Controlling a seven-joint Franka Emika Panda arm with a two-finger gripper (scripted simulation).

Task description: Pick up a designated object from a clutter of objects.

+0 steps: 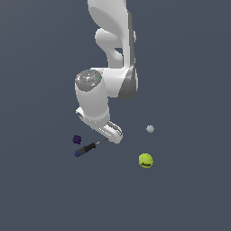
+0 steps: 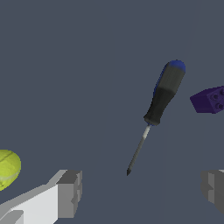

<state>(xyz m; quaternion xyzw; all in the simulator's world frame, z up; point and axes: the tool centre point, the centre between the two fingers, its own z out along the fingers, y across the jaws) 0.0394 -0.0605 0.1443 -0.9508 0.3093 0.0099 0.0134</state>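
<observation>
The screwdriver (image 1: 85, 149) (image 2: 160, 105) is flanked closely on one side only: the purple cube (image 1: 77, 140) (image 2: 209, 99) lies just beside its handle, apart from it, and narrows the room there. Bare floor is seen along the shaft and on the handle's other side. The gripper (image 2: 140, 188) is held wide open, nothing between its fingers (image 2: 70, 192). The yellow-green ball (image 1: 145, 160) (image 2: 8, 168) and the white ball (image 1: 150, 128) lie well apart.

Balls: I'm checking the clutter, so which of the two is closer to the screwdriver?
The yellow-green ball, larger and nearer the camera; the small white ball sits farther from the screwdriver.
</observation>
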